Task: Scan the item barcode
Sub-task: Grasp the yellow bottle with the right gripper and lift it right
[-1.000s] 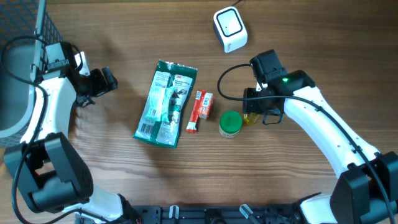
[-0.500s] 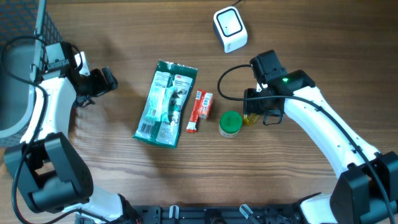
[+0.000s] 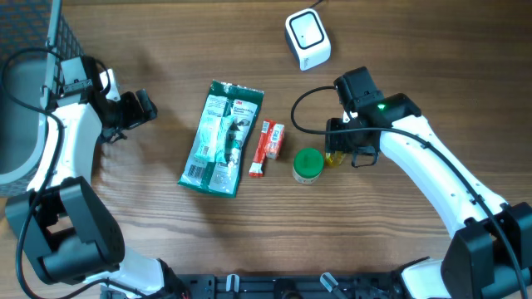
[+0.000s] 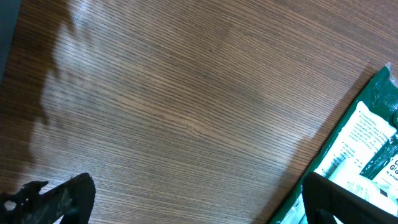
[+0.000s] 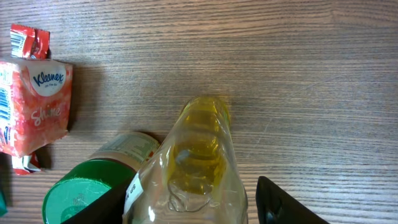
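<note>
Bottle (image 5: 200,149) sits within part-open right pincer (image 5: 193,200); left pincer (image 4: 196,186) gapes above bare table (image 4: 155,93).

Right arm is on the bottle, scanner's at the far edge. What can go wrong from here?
1. The jar with the green lid stands close beside the bottle; lifting may knock it over.
2. The bottle is smooth and clear between the right jaws; it may slip or twist.
3. A black cable loops beside this arm on the scanner side; it may snag.

You get bright, even light — soft shadow ahead of the left fingers (image 4: 59,198), sheen on the bottle (image 5: 199,155).
</note>
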Robot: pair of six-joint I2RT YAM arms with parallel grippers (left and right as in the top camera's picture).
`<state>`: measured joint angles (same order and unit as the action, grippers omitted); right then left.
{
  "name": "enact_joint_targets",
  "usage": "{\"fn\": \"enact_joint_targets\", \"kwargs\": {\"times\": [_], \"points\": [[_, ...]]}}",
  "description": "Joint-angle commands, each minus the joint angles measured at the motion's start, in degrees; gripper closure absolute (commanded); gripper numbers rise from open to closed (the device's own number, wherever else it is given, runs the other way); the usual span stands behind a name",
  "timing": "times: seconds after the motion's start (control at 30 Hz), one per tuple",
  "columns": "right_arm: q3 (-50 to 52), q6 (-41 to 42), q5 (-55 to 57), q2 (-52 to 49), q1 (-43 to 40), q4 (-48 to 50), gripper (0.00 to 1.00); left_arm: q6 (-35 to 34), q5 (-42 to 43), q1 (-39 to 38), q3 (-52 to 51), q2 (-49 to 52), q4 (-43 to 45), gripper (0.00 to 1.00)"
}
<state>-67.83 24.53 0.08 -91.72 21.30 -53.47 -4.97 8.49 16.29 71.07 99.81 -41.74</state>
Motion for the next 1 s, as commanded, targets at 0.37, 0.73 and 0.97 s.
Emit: {"fn": "enact_joint_targets", "kwargs": {"times": [0.37,0.73,0.97], "points": [[0.26,1.44,-0.11,-0.7,0.24,2.82,0.54,0.48,0.46,0.55,-0.63,0.5,-0.02,0.0],[-0.52,-2.05,-12.02,8.11,-8.2,2.19,0.66,0.48,0.46,0.55,-0.63,0.5,-0.02,0.0],[-0.52,-12.37,-43.23,19.56,-19.82,3.1,0.72,0.48,0.46,0.55,-0.63,0.5,-0.02,0.0]]}}
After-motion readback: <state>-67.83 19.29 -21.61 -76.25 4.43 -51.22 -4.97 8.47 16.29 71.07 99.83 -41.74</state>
